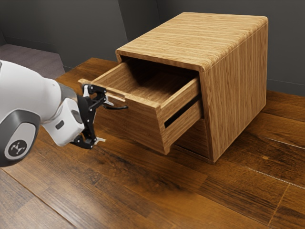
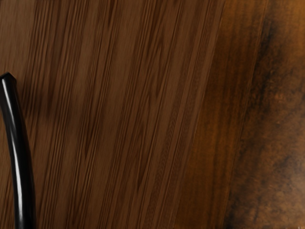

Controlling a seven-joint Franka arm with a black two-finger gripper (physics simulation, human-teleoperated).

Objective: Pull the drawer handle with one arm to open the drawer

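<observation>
Gripper fingers spread wide, pinching nothing. Handle sits just beside the upper finger, on the cabinet side, with its long axis along the drawer front (drawer well out already).

No words, numbers or labels can be read anywhere. The one sign is a small white emblem on the arm's round grey cap, well back from the gripper jaws. It may be a maker's mark, but no letters show in it.
</observation>
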